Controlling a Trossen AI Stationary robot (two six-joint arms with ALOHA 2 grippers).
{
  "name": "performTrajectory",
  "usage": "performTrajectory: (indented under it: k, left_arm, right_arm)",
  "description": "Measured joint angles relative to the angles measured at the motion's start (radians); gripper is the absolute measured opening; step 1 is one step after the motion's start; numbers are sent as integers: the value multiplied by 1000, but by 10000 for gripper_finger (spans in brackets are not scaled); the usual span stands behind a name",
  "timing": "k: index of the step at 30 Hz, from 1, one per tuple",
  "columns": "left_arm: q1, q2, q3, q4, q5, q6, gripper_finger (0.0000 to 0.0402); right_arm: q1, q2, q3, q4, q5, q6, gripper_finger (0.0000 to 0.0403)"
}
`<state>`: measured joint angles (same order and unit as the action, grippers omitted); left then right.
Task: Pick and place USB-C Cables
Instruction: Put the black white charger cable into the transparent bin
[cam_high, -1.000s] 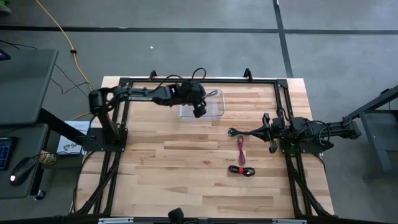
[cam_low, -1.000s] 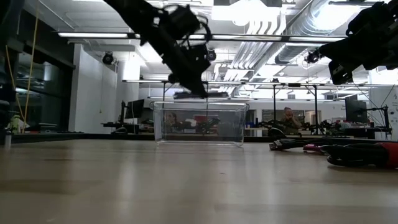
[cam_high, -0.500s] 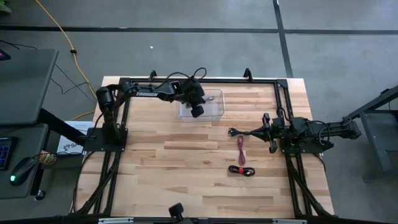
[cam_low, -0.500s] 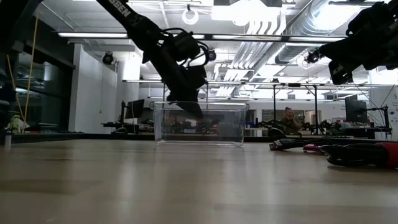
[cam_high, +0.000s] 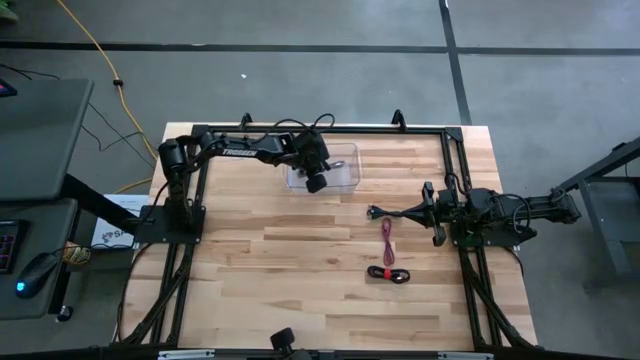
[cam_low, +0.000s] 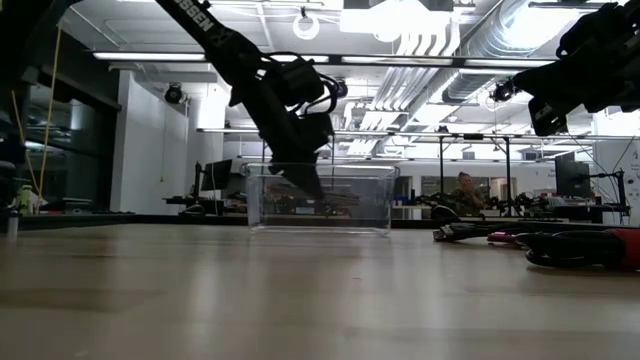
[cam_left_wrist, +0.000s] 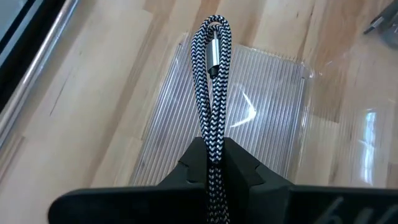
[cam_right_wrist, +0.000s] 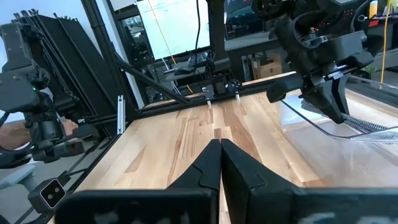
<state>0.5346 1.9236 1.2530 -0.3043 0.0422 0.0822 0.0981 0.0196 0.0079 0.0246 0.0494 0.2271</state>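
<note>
Lowered since the earlier frame, the left hand (cam_high: 316, 183) now dips into the clear plastic bin (cam_high: 345, 178) at upper centre, pinching the silver-grey braided cable (cam_left_wrist: 211, 93), so release looks near; right hand (cam_high: 437, 212) waits pressed together.

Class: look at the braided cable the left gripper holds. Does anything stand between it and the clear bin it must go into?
Nothing visible. The left gripper, shut on the braided cable, holds it directly over the open clear bin, whose ribbed floor looks bare.
</note>
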Motion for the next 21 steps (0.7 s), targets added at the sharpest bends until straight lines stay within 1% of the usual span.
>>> performTrajectory:
  k: [7,10,14,18,21]
  left_arm:
    - [3,6,1,-40,37,27,0]
    - [-3,7,1,-42,36,23,0]
    - [-9,8,-1,-47,9,-9,0]
    - [-11,-3,-5,7,-4,-77,0]
    - [-16,-4,-8,94,32,-116,0]
  right_arm:
    - [0,0,0,0,0,0,0]
    - [0,0,0,0,0,0,0]
    - [0,0,0,0,0,0,0]
    - [0,0,0,0,0,0,0]
    - [0,0,0,0,0,0,0]
